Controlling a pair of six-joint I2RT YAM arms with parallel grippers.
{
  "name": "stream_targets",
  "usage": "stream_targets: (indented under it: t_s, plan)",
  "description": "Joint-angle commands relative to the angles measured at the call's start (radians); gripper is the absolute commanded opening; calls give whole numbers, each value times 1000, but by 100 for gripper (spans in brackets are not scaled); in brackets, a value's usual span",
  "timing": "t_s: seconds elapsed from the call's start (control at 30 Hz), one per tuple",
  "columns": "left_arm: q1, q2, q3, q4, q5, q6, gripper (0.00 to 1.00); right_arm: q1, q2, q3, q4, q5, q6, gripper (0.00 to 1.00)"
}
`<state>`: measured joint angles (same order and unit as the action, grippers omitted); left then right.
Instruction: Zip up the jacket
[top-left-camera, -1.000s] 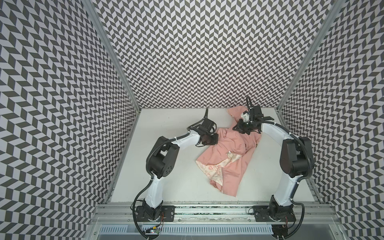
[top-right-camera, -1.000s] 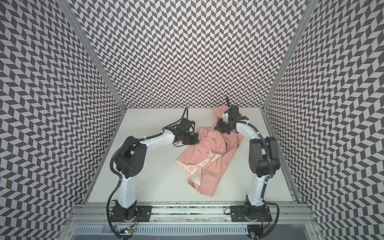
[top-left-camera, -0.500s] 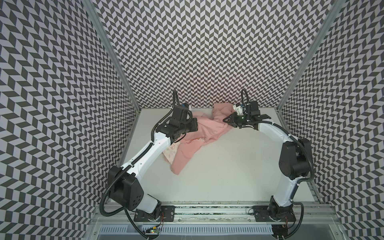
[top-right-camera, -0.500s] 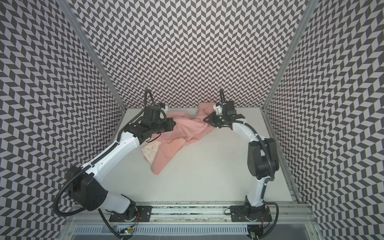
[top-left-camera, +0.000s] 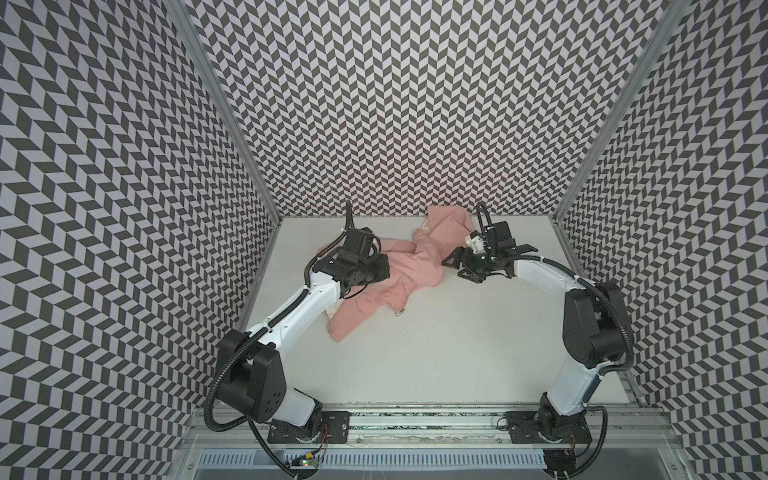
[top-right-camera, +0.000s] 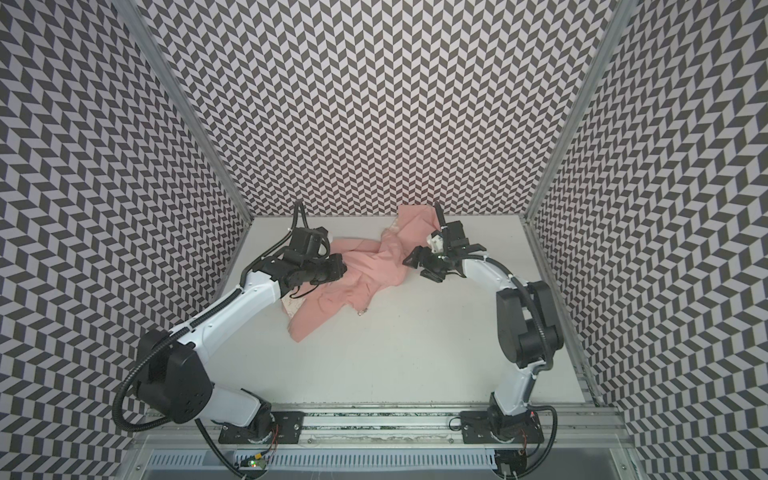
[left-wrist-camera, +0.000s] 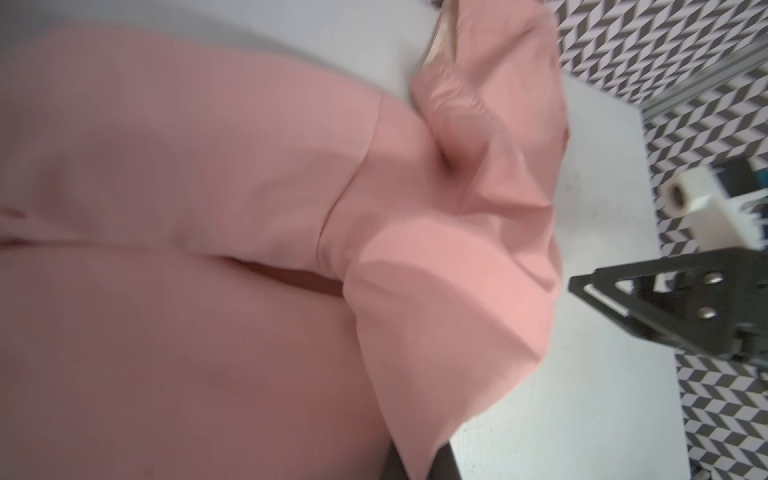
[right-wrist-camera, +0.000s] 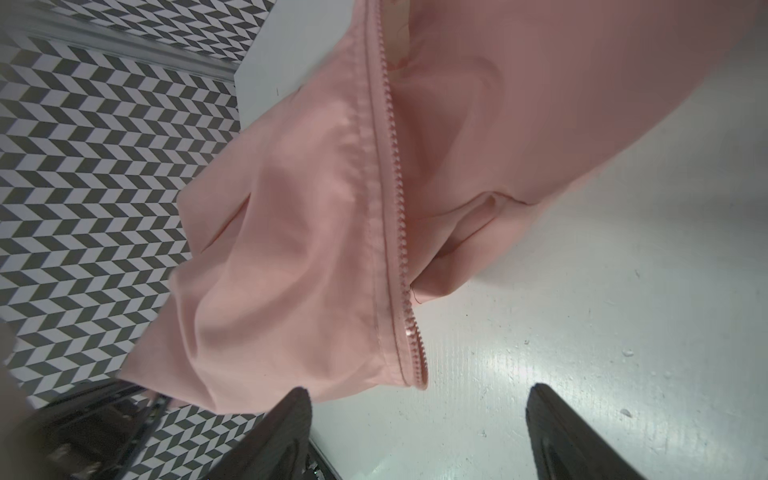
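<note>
Right claw (top-left-camera: 454, 268) spread, jacket (top-left-camera: 415, 266) stretched diagonally

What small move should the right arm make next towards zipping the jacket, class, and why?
Probably ease the right gripper forward and close on the zipper end of the jacket: its jaws stand open, the loose toothed edge lies just ahead of them, and the left gripper is shut on the fabric farther along.

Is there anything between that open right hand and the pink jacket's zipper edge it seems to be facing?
Nothing visible stands in the way. In the right wrist view, the right hand is open and empty. The zipper edge of the jacket sits just ahead of its fingertips, and only bare table shows in the gap.
</note>
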<state>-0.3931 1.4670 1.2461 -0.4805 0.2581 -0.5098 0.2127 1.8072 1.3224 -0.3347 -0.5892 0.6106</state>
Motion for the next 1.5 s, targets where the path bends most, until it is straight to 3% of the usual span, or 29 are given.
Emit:
stream_targets:
  t_s: [0.0,0.17,0.4,0.57,0.73,0.8,0.9,1.0,1.2,1.47]
  plan:
    - [4,-60,78,-42,24,11,0,1,-25,56,-24,101,-17,85]
    - [0,-120,69,-105,103,-1,0,-22,43,144,-40,213,37,89]
    - [-3,-240,-135,-90,156,-62,0,-55,235,318,-101,308,72,93]
    - [-1,-258,-198,-75,165,-77,0,-55,376,423,-135,304,80,90]
    - [6,-254,-193,-73,169,-73,0,-56,455,445,-94,279,102,72]
    - [16,-253,-189,-74,171,-72,0,-58,481,459,-78,258,102,53]
    - [42,-251,-179,-84,174,-69,0,-77,486,468,-45,199,93,16]
    - [77,-255,-164,-104,180,-63,0,-123,445,467,-14,140,70,1]
    - [110,-273,-104,-164,204,-46,0,-258,378,545,-139,143,19,0]
    - [111,-315,-105,-222,236,-51,0,-339,402,690,-350,309,-28,0]
